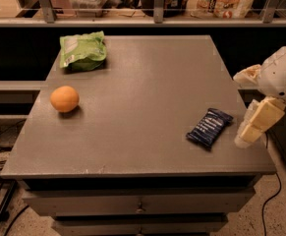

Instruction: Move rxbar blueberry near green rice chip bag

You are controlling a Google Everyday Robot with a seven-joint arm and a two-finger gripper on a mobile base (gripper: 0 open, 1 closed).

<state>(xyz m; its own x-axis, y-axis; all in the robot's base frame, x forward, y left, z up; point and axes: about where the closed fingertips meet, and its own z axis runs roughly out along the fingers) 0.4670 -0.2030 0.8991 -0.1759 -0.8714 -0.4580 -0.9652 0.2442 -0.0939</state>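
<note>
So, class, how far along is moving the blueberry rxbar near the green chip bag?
Done: nothing yet; the rxbar blueberry lies front-right on the table, far from the green rice chip bag at back left. In hand: the end effector hovers beside the bar, not holding it. Left: grasp, carry, set down beside the bag.

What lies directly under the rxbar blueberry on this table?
Only the grey table shows around the rxbar blueberry, which lies flat on it; the patch beneath is covered. The gripper hangs beside it at the table's edge.
</note>
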